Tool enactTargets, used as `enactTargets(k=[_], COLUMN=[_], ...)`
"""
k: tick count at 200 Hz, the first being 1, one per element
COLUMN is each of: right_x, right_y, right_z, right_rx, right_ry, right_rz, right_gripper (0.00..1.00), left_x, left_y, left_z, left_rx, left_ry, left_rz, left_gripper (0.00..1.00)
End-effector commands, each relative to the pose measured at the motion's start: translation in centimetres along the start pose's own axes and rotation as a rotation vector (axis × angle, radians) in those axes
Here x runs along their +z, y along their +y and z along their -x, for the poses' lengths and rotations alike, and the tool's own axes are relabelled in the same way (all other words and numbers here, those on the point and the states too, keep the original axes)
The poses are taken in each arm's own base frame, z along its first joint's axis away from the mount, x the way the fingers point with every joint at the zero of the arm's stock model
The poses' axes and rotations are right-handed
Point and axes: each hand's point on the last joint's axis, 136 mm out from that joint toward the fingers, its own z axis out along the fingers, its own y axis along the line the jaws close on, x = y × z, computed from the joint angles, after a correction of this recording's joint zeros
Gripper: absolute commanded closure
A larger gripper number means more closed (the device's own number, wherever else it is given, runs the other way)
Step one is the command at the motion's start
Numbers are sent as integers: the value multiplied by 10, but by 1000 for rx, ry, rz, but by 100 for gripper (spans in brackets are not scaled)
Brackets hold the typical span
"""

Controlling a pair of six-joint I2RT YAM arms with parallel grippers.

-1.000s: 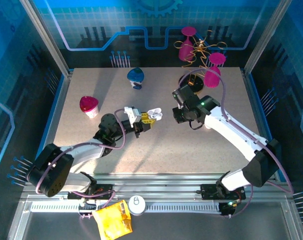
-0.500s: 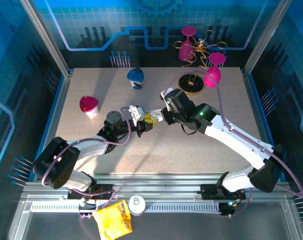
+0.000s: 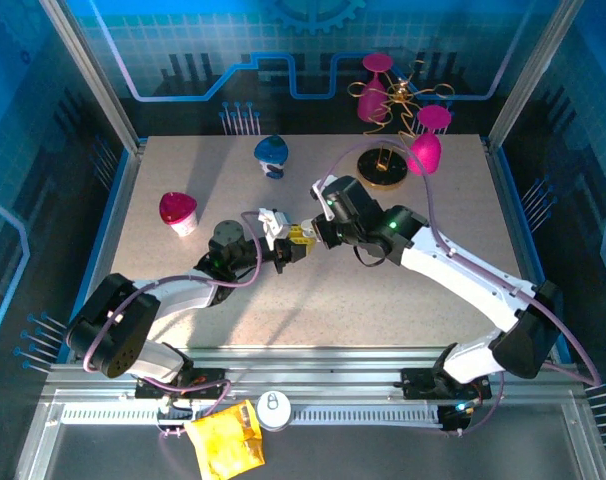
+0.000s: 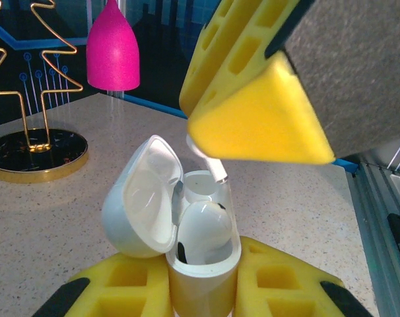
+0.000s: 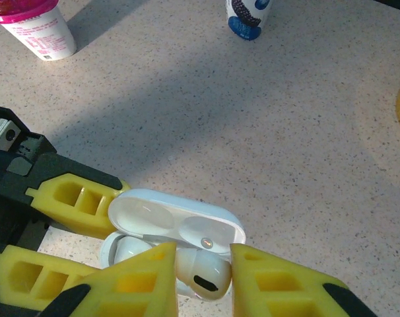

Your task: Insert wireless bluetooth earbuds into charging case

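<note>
My left gripper [image 4: 203, 285] is shut on the white charging case [image 4: 201, 267] and holds it upright, with the lid [image 4: 142, 198] hinged open to the left. One white earbud [image 4: 201, 228] sits in the near slot. My right gripper [image 5: 203, 277] is shut on a second earbud [image 5: 206, 276], and its yellow fingers [image 4: 253, 125] hang just over the case. That earbud's stem [image 4: 214, 169] points down into the far slot. From the right wrist, the open lid [image 5: 177, 221] lies just beyond the held bud. In the top view the left gripper [image 3: 295, 243] and the right gripper [image 3: 319, 232] meet mid-table.
A pink cup [image 3: 178, 212] stands at the left and a blue-and-white object [image 3: 271, 157] at the back. A gold wire stand [image 3: 386, 172] with pink cones [image 4: 113, 49] stands at the back right. A yellow bag [image 3: 225, 445] lies below the front rail.
My right arm has swung left across the table and brought its earbud over the case in the left gripper. The left gripper has barely shifted.
</note>
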Motion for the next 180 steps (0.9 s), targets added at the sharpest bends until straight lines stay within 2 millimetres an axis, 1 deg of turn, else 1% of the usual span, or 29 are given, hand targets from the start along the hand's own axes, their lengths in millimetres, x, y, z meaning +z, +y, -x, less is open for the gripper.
enactTargets(k=[1, 50, 81, 122, 141, 152, 180], right_x=[6, 14, 14, 17, 11, 6, -17], right_y=[9, 0, -6, 4, 7, 7, 0], right_z=[-3, -16, -18, -22, -17, -14, -2], right_rx=[-20, -39, -51, -48, -26, -15, 27], right_ry=[3, 25, 31, 36, 5, -20, -130], right_rz=[24, -19, -50, 5, 37, 45, 86], right_gripper=[78, 78, 78, 76, 71, 66, 58], left_x=[0, 0, -1, -1, -1, -1, -1], left_y=[0, -2, -2, -2, -3, -3, -4], left_z=[20, 25, 27, 32, 34, 33, 33], left_rx=[1, -17, -17, -17, -12, -10, -5], left_ry=[-40, -47, -49, -62, -63, -62, -69], left_rz=[-6, -12, -6, -8, -11, -12, -22], left_gripper=[80, 80, 80, 80, 80, 80, 80])
